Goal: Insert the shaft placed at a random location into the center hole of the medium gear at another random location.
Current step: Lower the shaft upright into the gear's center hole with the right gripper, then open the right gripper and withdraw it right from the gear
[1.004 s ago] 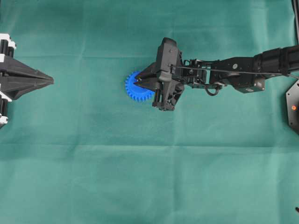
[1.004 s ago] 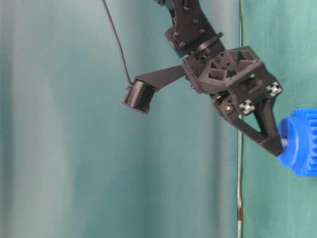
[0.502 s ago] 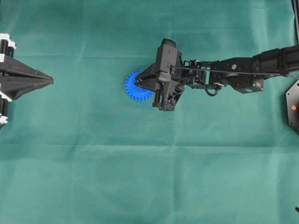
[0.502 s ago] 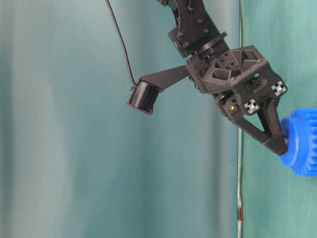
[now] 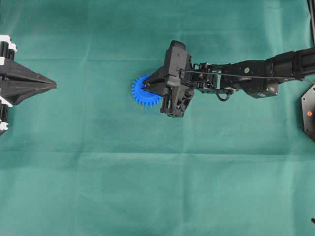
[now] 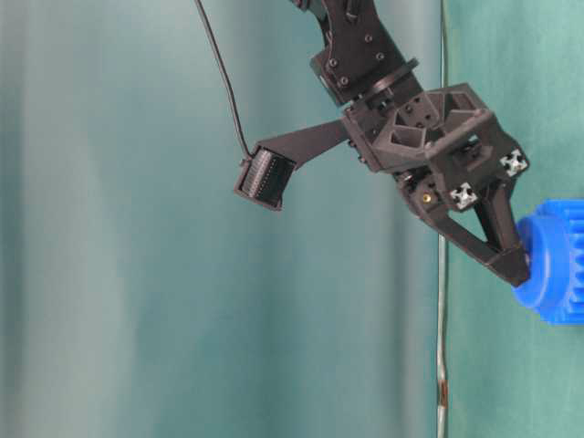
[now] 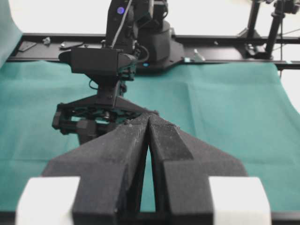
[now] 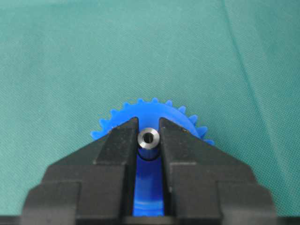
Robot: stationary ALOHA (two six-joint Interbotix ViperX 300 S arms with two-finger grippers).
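Green cloth (image 5: 147,187) over the table

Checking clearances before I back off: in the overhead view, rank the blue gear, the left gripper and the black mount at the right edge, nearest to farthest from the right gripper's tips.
1. The medium gear: directly under the right gripper tips, centre of the cloth.
2. The left gripper: parked at the left edge.
3. The black mount: far right edge, below the arm in the view.
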